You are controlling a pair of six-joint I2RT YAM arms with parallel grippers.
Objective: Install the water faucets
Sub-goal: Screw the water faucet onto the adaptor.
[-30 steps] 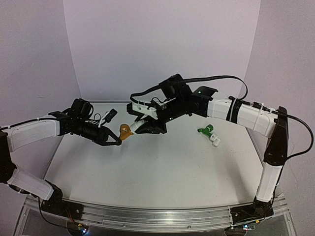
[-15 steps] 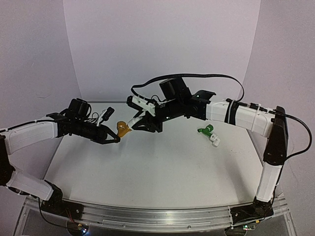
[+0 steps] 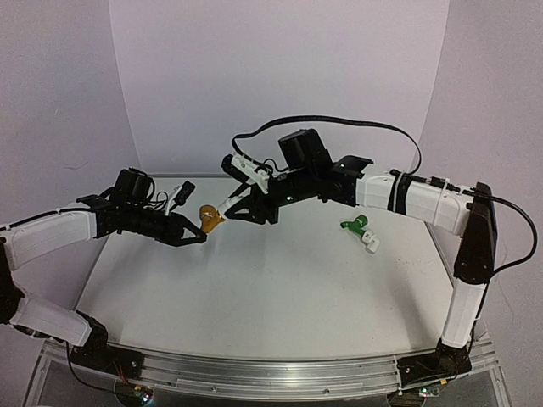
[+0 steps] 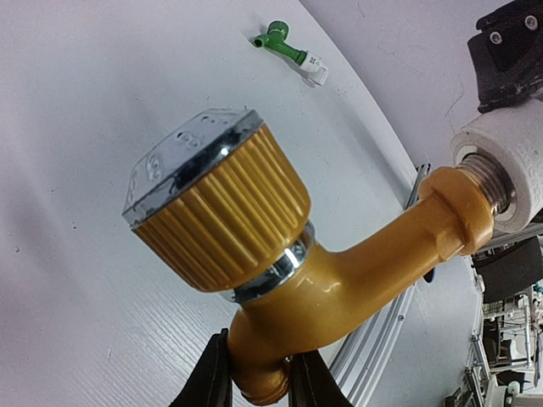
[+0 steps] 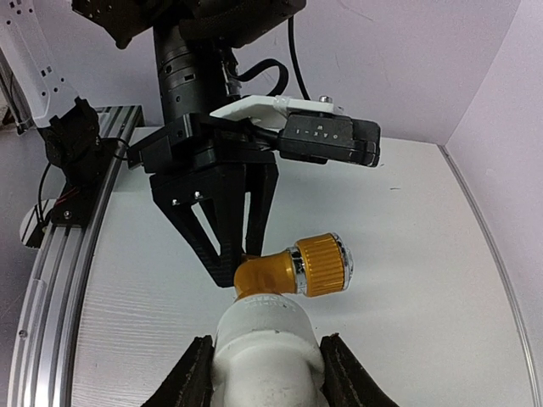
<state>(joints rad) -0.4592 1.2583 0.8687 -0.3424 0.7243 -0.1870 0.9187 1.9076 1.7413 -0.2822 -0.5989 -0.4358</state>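
From above, the left gripper [image 3: 200, 236] is pinched tight on the spout of the orange-yellow faucet [image 3: 207, 220], held in the air over the table [image 3: 271, 288]. The right gripper [image 3: 236, 209] is clamped on a white pipe fitting [image 3: 226, 204] butted against it. Over the last second the right wrist has rolled and the joined pair has drifted up and to the left, which I take for the fitting being screwed on. The green faucet [image 3: 355, 224] lies on the table to the right, well apart. The left wrist view shows the brass thread [image 4: 485, 174] partly inside the fitting with a few turns still bare; that gripper's fingertips are in view at the bottom edge, closed on the spout. In the right wrist view the fitting sits between the fingers but hides the thread, so I cannot tell its depth from there.
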